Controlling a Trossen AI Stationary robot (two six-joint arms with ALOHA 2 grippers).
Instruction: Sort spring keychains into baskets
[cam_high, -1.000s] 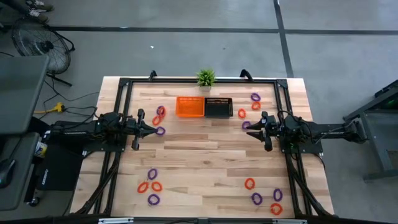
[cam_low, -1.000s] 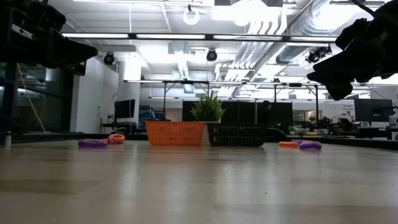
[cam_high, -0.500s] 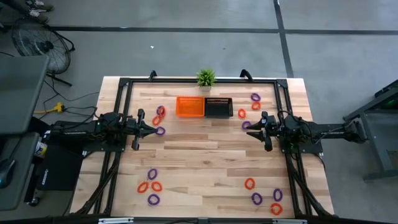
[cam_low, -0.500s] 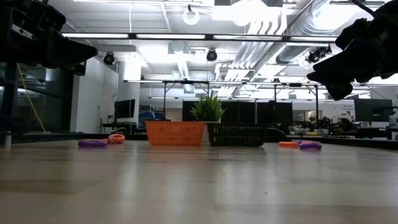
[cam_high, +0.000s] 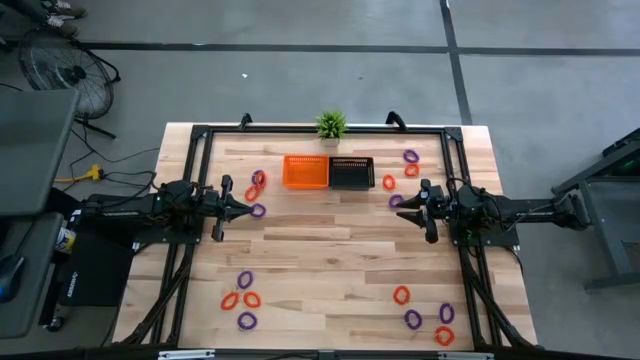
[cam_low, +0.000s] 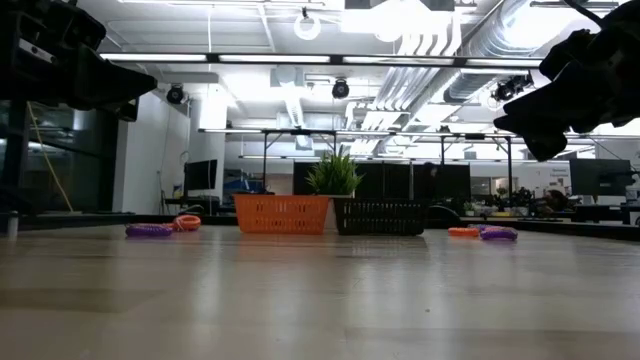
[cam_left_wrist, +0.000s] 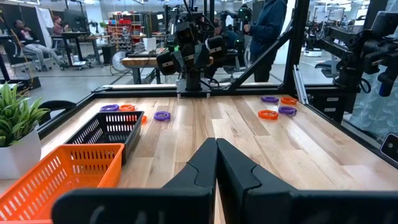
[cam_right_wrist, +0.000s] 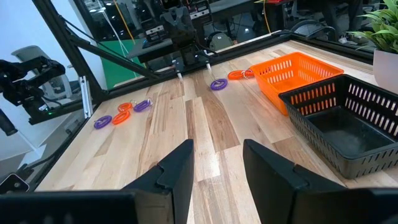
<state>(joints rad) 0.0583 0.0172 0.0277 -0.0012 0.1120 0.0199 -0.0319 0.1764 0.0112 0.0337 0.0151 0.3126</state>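
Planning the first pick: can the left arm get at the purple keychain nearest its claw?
Probably yes: the purple keychain lies on bare table just ahead of the shut left claw, nothing between them.

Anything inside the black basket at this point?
The black basket looks empty: the right wrist view shows its bare floor, with no keychain on it. Its near corner is cut off there, and the high view is too small to confirm that part.

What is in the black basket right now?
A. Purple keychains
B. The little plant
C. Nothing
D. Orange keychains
C: the right wrist view looks into the black basket and shows only its bare mesh floor; the keychains lie out on the table.
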